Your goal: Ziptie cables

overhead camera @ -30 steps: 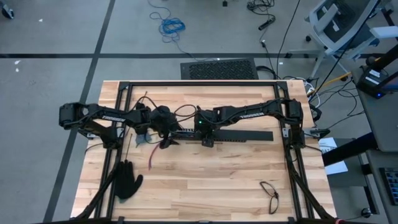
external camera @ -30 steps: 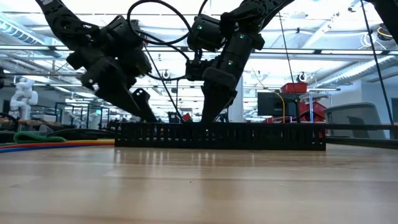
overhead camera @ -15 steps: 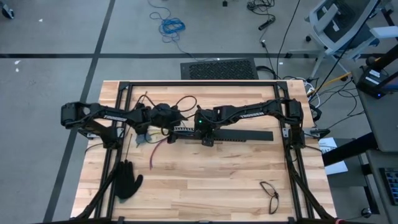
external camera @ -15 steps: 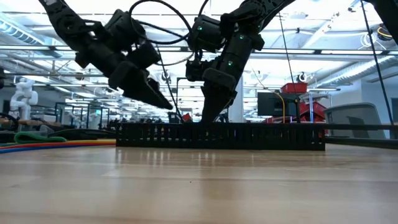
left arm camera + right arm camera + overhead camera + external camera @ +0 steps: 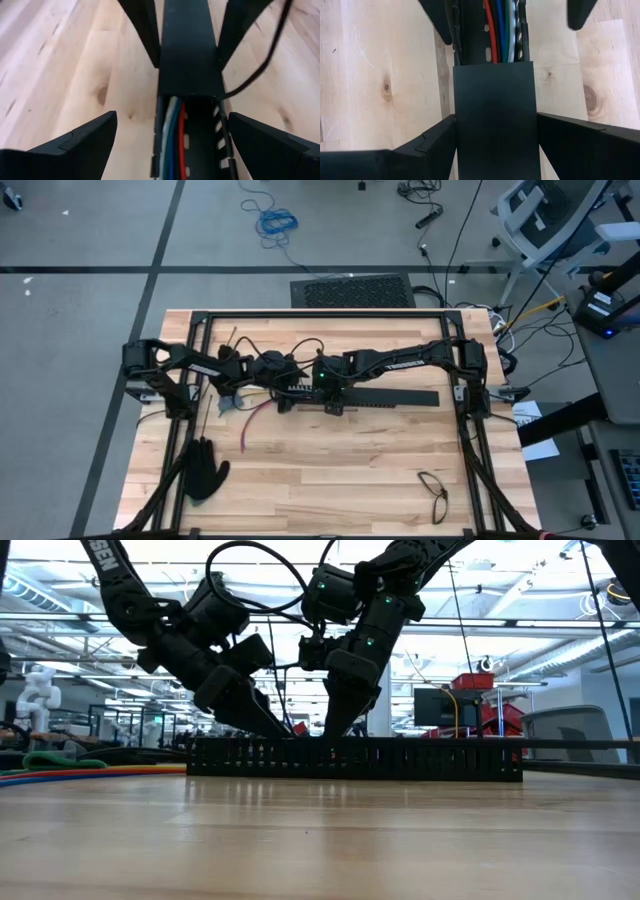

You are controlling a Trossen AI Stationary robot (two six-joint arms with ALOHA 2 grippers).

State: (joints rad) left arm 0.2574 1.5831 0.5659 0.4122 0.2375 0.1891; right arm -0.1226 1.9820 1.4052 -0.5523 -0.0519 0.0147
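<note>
Four cables (image 5: pixel 500 35) show in the right wrist view: one red, one blue, one green and one pale. They run side by side, straight and parallel, inside the open slotted end of the bar (image 5: pixel 400 397). They vanish under the bar's smooth flat cover (image 5: pixel 495 125). The left wrist view shows the same bundle (image 5: pixel 172 135) entering the covered part from the other side.

The cables' tail lies loose on the table (image 5: pixel 350 470), off the bar's left end and nearer the front edge. One thin dark ziptie (image 5: pixel 204 420) lies just left of that tail.

There is one bar, lying lengthwise across the table's middle.

Two grippers meet over its left half. The right gripper (image 5: pixel 496 119) clasps the covered part, a finger pressed to each long side. The left gripper (image 5: pixel 172 119) is released. It straddles the open end with its fingers (image 5: pixel 75 145) spread wide, both clear of the bar's walls. In the low view both tips reach down to the bar's top edge (image 5: pixel 420 758).

One black glove (image 5: pixel 205 470) lies well off the bar's left end, near the front. One dark wire loop (image 5: pixel 433 492) lies toward the front right corner.
</note>
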